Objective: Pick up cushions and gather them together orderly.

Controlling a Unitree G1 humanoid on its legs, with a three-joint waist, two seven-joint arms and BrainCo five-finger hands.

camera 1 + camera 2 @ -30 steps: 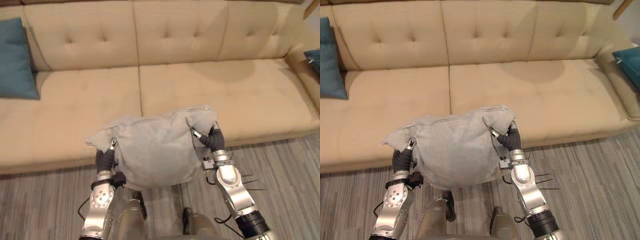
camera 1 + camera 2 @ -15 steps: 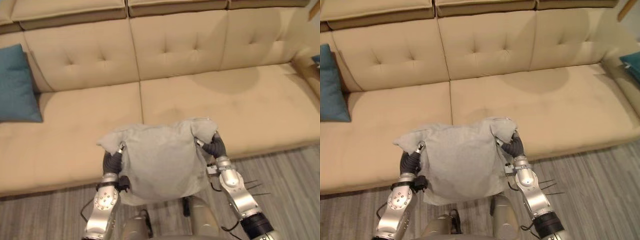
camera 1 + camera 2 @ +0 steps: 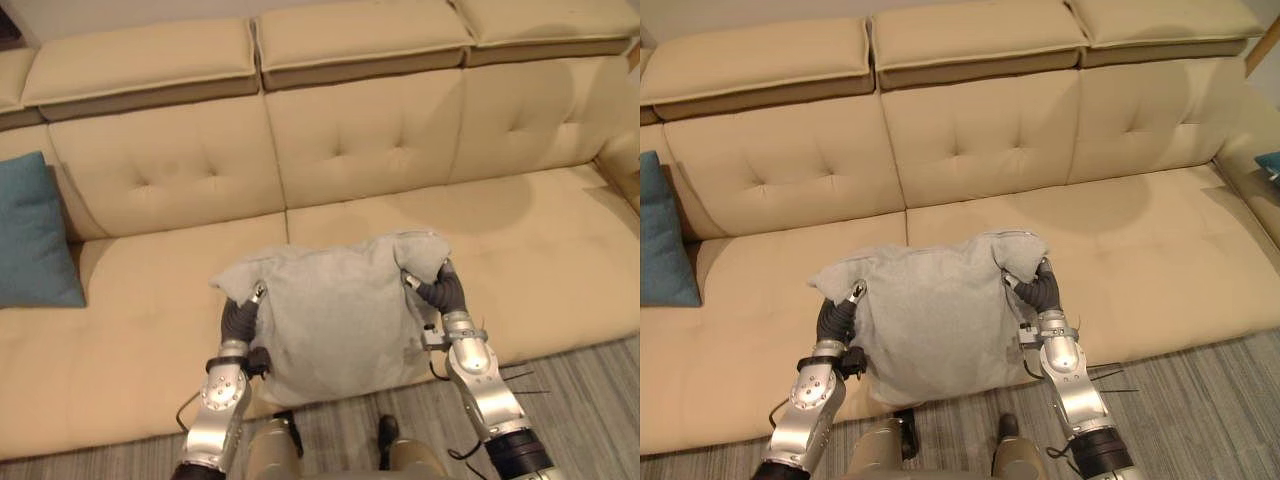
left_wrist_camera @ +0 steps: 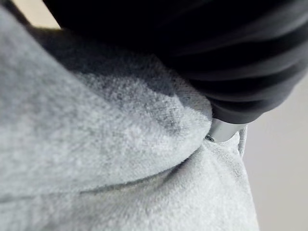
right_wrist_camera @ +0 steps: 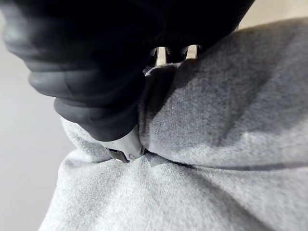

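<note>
— While the grey cushion (image 3: 335,320) is carried over the front of the sofa (image 3: 150,300) seat, how is it held?

— It is gripped at both upper corners. The left robot hand (image 3: 240,318) is closed on the left corner, with a silver fingertip seen over the cloth. The right robot hand (image 3: 440,290) is clamped on the right corner, and in the right wrist view a fold of the fabric is pinched between fingers and thumb. The cushion hangs between the two, clear of the seat at its upper edge, and its lower edge droops past the front of the sofa.

— Which way is its long axis laid?

— It runs from left to right, roughly parallel with the sofa's front edge.

— And where is it likely to be taken?

— A teal cushion (image 3: 35,235) is propped at the left end of the sofa, well apart from the grey one, and the left robot hand is the nearer to it. A second teal cushion (image 3: 1270,162) is glimpsed at the far right end. A carry straight forward is judged the likelier route, so that the grey cushion can be set on the seat near the middle seam.
</note>
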